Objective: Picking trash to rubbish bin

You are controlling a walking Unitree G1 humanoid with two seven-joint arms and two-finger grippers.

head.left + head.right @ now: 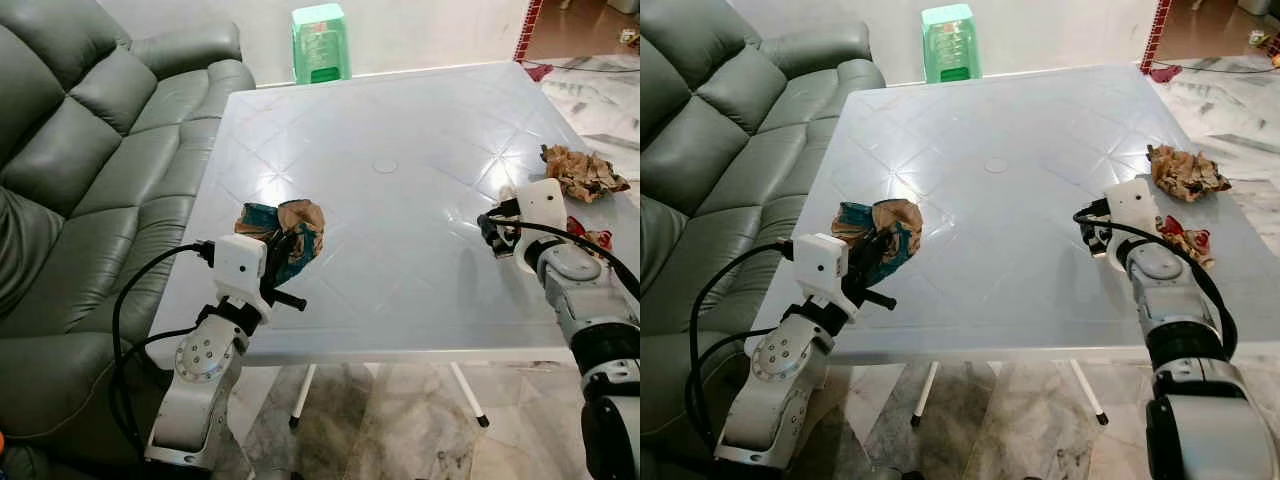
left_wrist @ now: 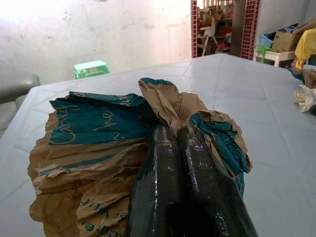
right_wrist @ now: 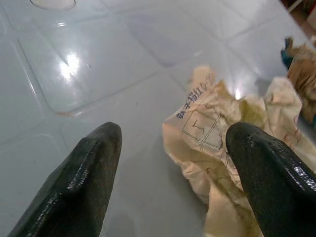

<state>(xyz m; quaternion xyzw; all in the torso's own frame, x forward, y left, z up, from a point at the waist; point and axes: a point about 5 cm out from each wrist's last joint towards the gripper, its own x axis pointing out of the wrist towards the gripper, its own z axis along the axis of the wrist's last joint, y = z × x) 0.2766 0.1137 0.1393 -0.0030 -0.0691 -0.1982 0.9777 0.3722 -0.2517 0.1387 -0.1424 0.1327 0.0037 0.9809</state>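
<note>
A crumpled teal-and-brown paper bag (image 1: 290, 228) is held above the white table (image 1: 400, 130) near its left front corner. My left gripper (image 1: 284, 256) is shut on the bag's bunched edge, and its two black fingers (image 2: 165, 163) press together over the paper. Near the table's right edge my right gripper (image 1: 497, 236) stands open just above the surface. A crumpled cream paper (image 3: 217, 148) with printed characters lies between and just ahead of its fingertips, closer to one finger (image 3: 266, 168). I cannot tell if it touches.
A brown paper wad (image 1: 583, 172) and a red-and-white wrapper (image 1: 596, 239) lie on the table behind my right wrist. A green leather sofa (image 1: 90, 150) runs along the table's left side. A green plastic stool (image 1: 320, 42) stands beyond the far edge.
</note>
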